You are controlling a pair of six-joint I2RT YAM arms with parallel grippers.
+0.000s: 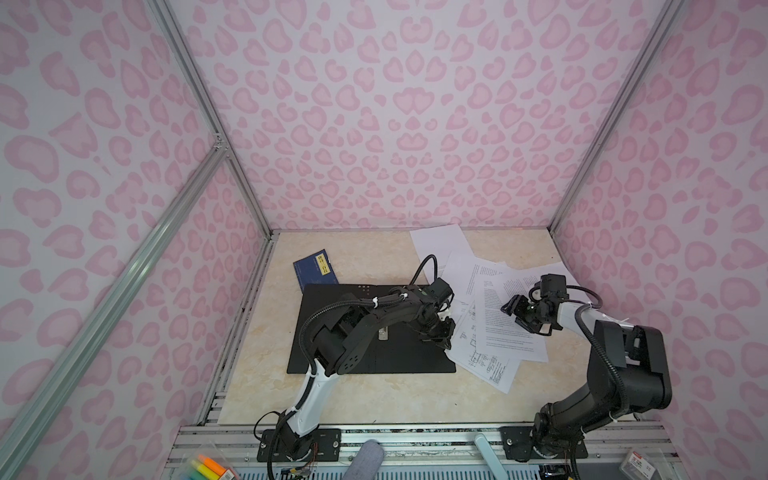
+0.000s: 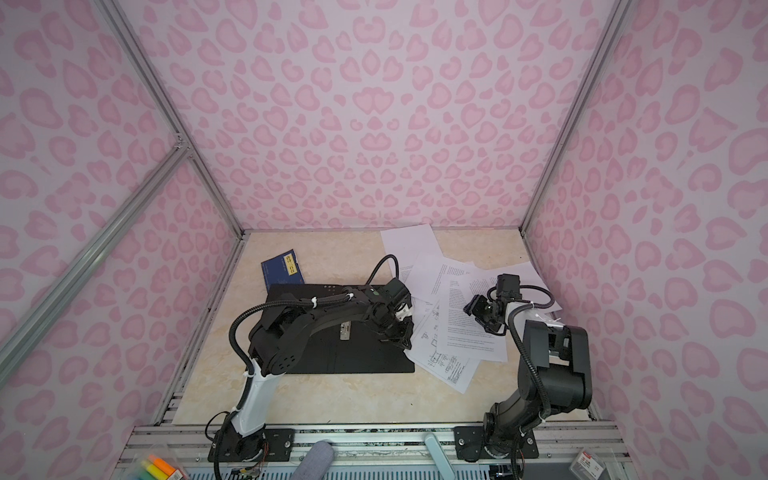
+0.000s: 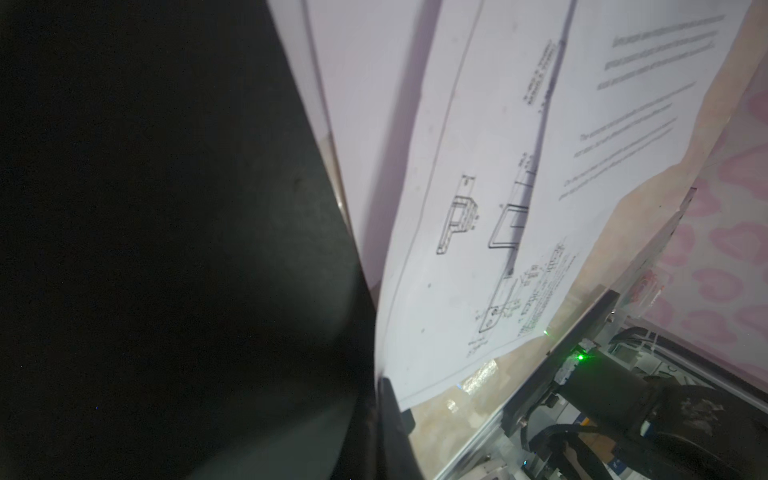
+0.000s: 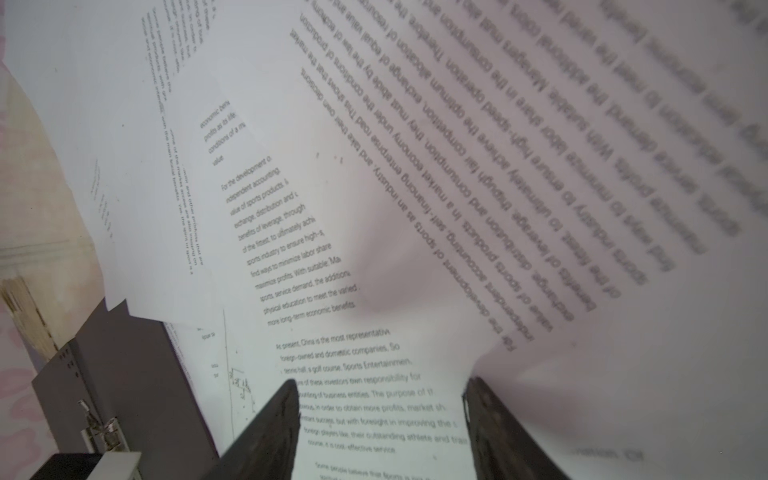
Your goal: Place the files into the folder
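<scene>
On the beige marbled tabletop, the flat black folder lies open, unfilled; loose white printed paper sheets sprawl beside it. The left hand pinches one sheet's edge; the right hand gapes empty.

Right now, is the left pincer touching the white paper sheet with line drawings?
Touching. In the left wrist view the left pincer is shut on the edge of the white paper sheet with line drawings.
</scene>
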